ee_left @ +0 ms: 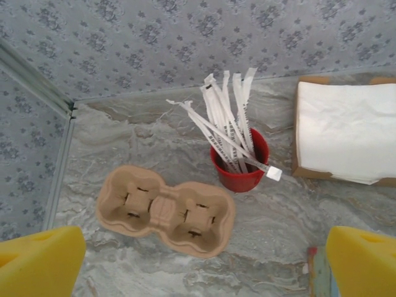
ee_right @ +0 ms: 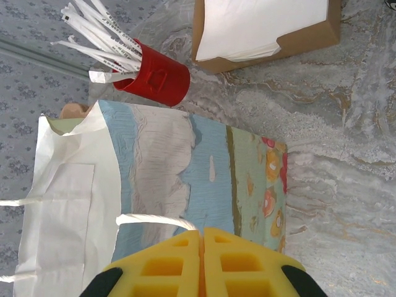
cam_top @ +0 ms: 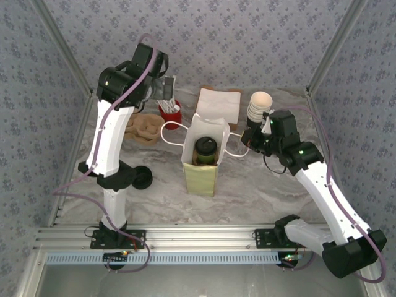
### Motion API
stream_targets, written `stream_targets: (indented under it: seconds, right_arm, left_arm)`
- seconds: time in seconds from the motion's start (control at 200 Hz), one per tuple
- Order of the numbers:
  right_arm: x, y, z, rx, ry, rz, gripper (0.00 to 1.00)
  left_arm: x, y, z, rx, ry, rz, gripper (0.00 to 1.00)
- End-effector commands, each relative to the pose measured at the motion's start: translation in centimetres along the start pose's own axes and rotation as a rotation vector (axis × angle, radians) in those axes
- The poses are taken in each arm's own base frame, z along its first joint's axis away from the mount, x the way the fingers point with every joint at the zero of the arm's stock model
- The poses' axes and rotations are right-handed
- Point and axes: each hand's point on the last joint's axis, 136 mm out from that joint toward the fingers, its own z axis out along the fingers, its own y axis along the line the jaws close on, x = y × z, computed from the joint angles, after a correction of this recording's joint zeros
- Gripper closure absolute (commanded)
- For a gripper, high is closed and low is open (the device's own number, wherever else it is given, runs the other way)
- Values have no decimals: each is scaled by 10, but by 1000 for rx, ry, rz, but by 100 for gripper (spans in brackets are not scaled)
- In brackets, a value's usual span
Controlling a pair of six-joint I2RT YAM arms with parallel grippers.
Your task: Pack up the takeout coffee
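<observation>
Takeout coffee (cam_top: 206, 150) is sitting upright inside the open paper bag (cam_top: 201, 176), black lid facing up. The bag is standing mid tabletop (cam_top: 272, 192). Right fingers (ee_right: 179, 263) are pressing together at the bag's right side, pinching its white handle (ee_right: 151, 219), which is running straight into their tips. The right wrist view is looking down the bag's printed side, with blue, grey and green bands. Left fingers (ee_left: 40, 260) are spreading wide, holding nothing, hanging above the far-left tabletop. Under them a red cup (ee_left: 241, 164) is holding paper-wrapped sticks (ee_left: 226, 117), and a cardboard cup carrier (ee_left: 164, 210) is lying near it, apart. Napkins (ee_left: 346, 130) are lying in a brown box right of the red cup. A stack of lidless cups (cam_top: 260, 105) is standing just beyond the right wrist.
</observation>
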Motion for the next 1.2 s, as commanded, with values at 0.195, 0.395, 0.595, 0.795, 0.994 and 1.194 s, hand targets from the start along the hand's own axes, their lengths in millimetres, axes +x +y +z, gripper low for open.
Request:
stream_targets:
  seconds: [0.195,0.395,0.595,0.795,0.994,1.194]
  right_arm:
    - [10,-9,-12,17,4,1,90]
    - [10,-10,-5,19,16,4,90]
    - [9,-10,-6,20,8,10,90]
    - [7,-12,-8,25,-9,-4,89]
    - [0,-4,-14,10,-29,-29,86]
    - [-13,9,-28,-11,-68,-60,65]
  left_arm:
    - [57,42,-27,-49,111,144,1]
    - [79,43,-25,211,-63,-60,0]
    - [77,39,7,201,-116,-22,1]
    - [67,34,41,235,-234,-29,1]
    - [62,16,87,335,-288,-16,1]
    - [53,-7,128,421,-261,-78,7]
